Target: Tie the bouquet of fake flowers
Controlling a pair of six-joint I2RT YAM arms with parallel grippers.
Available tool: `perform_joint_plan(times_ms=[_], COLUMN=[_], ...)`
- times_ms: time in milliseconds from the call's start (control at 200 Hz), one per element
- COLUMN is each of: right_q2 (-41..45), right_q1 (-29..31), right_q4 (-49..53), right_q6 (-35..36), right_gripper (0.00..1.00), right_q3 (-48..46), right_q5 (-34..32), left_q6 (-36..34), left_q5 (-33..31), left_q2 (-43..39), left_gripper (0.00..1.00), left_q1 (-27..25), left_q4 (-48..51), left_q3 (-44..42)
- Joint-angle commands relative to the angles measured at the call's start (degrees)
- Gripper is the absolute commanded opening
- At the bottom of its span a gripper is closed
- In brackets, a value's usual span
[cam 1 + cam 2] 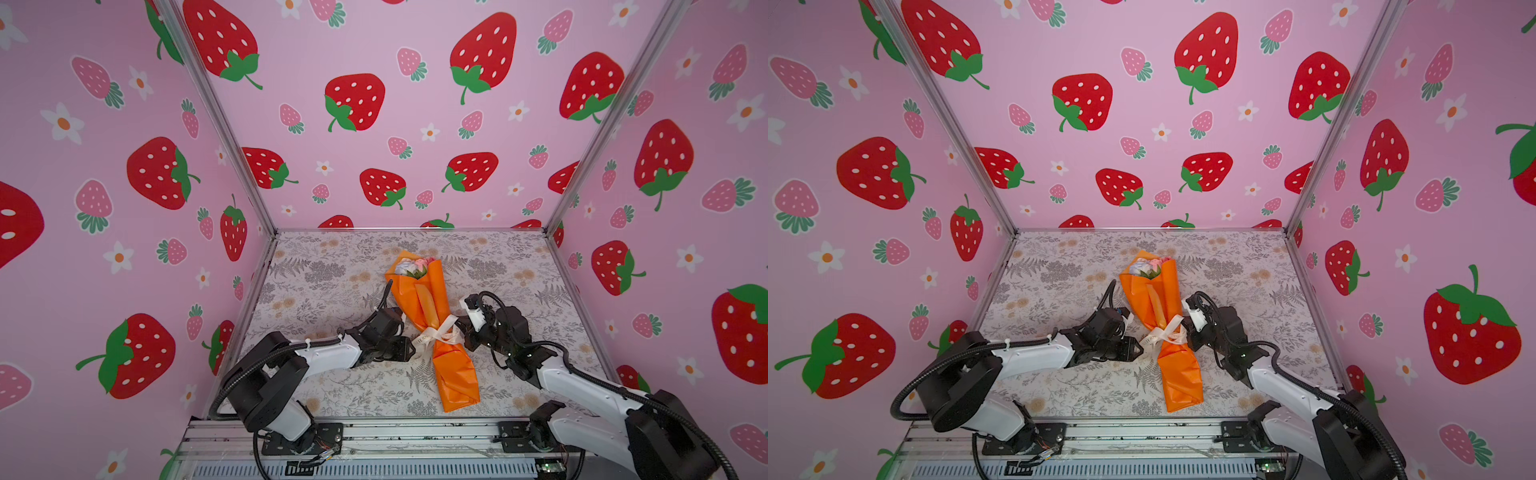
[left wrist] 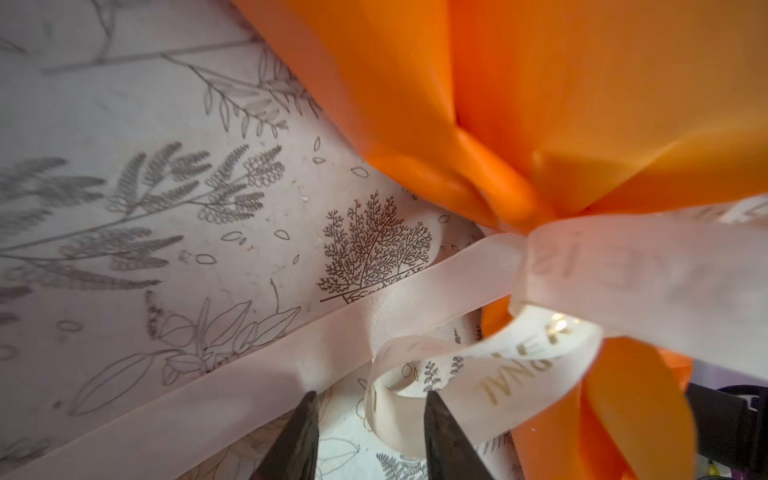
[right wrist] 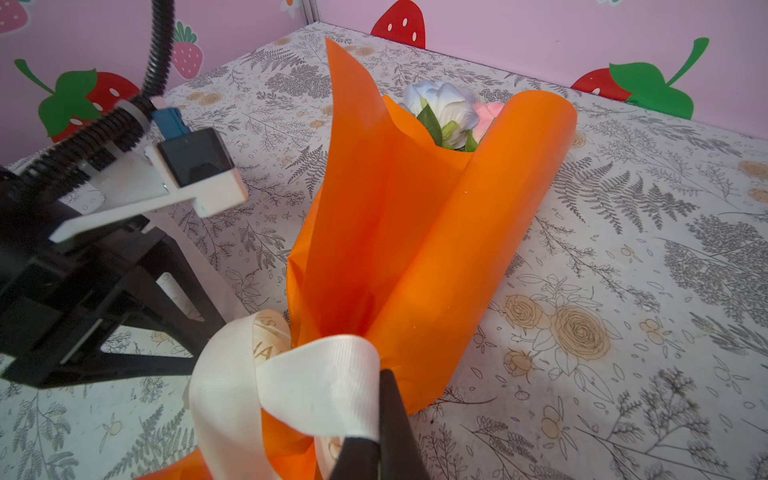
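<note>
The bouquet of fake flowers lies lengthwise on the table in orange paper. Its white and pink heads point to the back wall. A cream ribbon is knotted round its narrow waist. My left gripper is at the waist's left side, open. The curled end of a ribbon loop lies between its fingertips, and a ribbon tail runs past them. My right gripper is at the waist's right side, shut on a ribbon loop.
The floral-print table is boxed in by pink strawberry walls at the back and both sides. A metal rail with both arm bases runs along the front edge. In the right wrist view the left arm's camera mount stands close beside the bouquet.
</note>
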State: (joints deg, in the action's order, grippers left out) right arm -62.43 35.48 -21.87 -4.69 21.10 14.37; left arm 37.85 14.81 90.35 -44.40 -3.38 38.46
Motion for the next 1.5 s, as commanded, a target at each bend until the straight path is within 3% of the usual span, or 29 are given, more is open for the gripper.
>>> perform_joint_plan(times_ms=[0, 90, 345, 645, 790, 925, 1021, 1211, 1496], right_q2=[1.09, 0.99, 0.74, -2.32, -5.14, -7.32, -8.55, -9.28, -11.32], right_q1=[0.02, 0.03, -0.06, -5.41, -6.39, -6.41, -7.26, -9.35, -11.85], right_q4=[-1.34, -1.42, -0.3, 6.04, 9.57, 14.15, 18.03, 17.92, 21.74], right_q6=[-0.57, -0.98, -5.03, -19.48, -15.0, -11.91, -14.01, -22.0, -25.85], right_gripper=[0.0, 0.01, 0.02, 0.04, 0.08, 0.09, 0.08, 0.08, 0.07], right_q3=[-0.55, -0.49, 0.23, 3.61, 5.25, 6.31, 8.11, 8.89, 8.34], right_q5=[-0.32, -0.31, -5.01, -3.14, 2.14, -2.5, -9.84, -6.28, -7.66], left_q6=[2.28, 2.49, 0.37, -7.06, -9.99, -11.19, -11.84, -15.97, -23.64], left_q5=[0.61, 0.62, -3.17, -1.59, -0.98, -0.4, -1.12, -4.14, -5.15], left_q2=[1.77, 2.45, -0.79, -3.42, -3.39, -3.4, -3.76, -5.48, -6.78], left_gripper=[0.38, 0.33, 0.0, 0.0, 0.0, 0.0, 0.0, 0.0, 0.0], left_q1=[-0.77, -1.09, -1.24, -0.69, -0.69, -0.69, -0.69, -0.68, -0.69], left_q4=[-1.47, -2.06, 3.09, 8.69, 11.37, 12.42, 13.37, 18.84, 26.41], left_q3=[3.28, 3.37, 3.29, 4.53, 6.39, 7.59, 7.77, 7.35, 8.03])
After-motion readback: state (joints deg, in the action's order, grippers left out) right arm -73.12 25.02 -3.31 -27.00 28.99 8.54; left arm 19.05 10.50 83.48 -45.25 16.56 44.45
